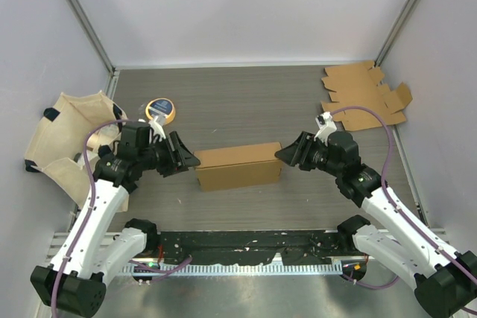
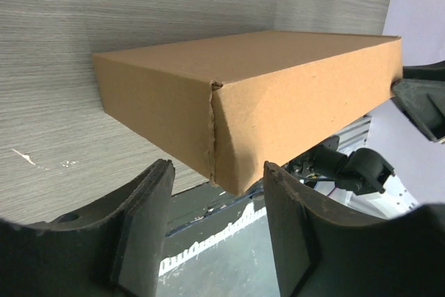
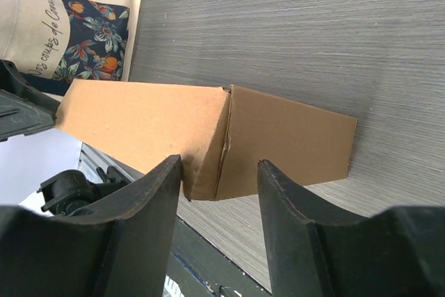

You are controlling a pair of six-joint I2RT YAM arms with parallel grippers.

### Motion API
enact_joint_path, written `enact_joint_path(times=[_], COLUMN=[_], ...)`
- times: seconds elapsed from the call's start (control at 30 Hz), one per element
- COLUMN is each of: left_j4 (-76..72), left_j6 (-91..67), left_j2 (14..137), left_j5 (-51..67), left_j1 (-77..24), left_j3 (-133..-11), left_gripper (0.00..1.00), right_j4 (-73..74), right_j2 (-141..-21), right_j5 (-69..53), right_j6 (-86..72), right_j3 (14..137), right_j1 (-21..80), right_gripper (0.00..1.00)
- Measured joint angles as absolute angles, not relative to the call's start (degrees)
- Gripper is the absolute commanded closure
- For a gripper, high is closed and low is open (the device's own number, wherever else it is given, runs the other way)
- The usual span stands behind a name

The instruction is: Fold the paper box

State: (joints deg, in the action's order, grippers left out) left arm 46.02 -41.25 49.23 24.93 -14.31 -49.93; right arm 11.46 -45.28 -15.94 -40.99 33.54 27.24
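The folded brown paper box (image 1: 238,165) lies closed on the table between both arms, long side across. My left gripper (image 1: 187,159) stands open at the box's left end. In the left wrist view the box (image 2: 243,95) has its near corner just past my fingertips (image 2: 149,199), and the left gripper (image 2: 217,196) holds nothing. My right gripper (image 1: 286,153) stands open at the box's right end. In the right wrist view the box (image 3: 208,130) shows its end seam ahead of the right gripper (image 3: 219,172), and one finger (image 3: 156,199) is close to the bottom corner.
Flat cardboard blanks (image 1: 365,98) lie at the back right. A yellow tape roll (image 1: 160,109) sits at the back left, next to a cream tote bag (image 1: 71,139) with a flower print (image 3: 83,33). The rail with a ruler strip (image 1: 253,247) runs along the near edge.
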Motion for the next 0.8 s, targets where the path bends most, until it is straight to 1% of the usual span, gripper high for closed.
enact_joint_path(times=[0.03, 0.1, 0.13, 0.23, 0.43, 0.5, 0.53, 0.63, 0.7, 0.77, 0.8], left_j4=[46.37, 46.70, 46.78, 46.94, 46.96, 46.96, 46.85, 46.54, 46.11, 44.64, 43.81], left_j6=[-41.23, -41.25, -41.30, -41.47, -42.00, -42.09, -42.11, -42.41, -43.20, -44.16, -44.62], left_j2=[49.21, 49.12, 48.97, 48.23, 47.44, 47.35, 47.22, 46.65, 46.17, 45.45, 44.95], left_j5=[24.82, 24.62, 24.58, 24.45, 24.73, 24.91, 24.95, 25.10, 25.61, 26.57, 26.92], left_j1=[-14.31, -14.31, -14.31, -14.28, -14.06, -13.89, -13.82, -13.76, -13.74, -13.56, -13.52], left_j3=[-50.19, -50.81, -51.05, -51.42, -51.40, -51.35, -51.20, -50.02, -48.42, -47.31, -46.59], left_gripper=[0.40, 0.43, 0.47, 0.52, 0.60, 0.61, 0.64, 0.67, 0.68, 0.61, 0.57], right_j4=[11.57, 12.08, 12.19, 12.60, 12.95, 12.93, 12.88, 12.40, 11.25, 9.32, 8.54], right_j2=[-45.28, -45.28, -45.28, -45.28, -45.39, -45.39, -45.39, -45.36, -45.30, -45.08, -44.99], right_j5=[-16.01, -16.49, -16.67, -17.37, -20.29, -21.19, -21.76, -22.85, -23.49, -24.12, -24.45], right_j6=[-41.01, -40.99, -40.99, -40.95, -40.91, -40.95, -40.95, -41.15, -41.39, -42.15, -42.50], right_j3=[33.54, 33.65, 33.71, 34.15, 34.22, 34.22, 34.20, 33.85, 33.08, 31.62, 31.09], right_j1=[27.24, 27.14, 27.05, 26.26, 23.55, 22.70, 22.26, 21.45, 21.21, 20.97, 20.84], right_gripper=[0.45, 0.44, 0.44, 0.44, 0.53, 0.54, 0.55, 0.57, 0.57, 0.58, 0.58])
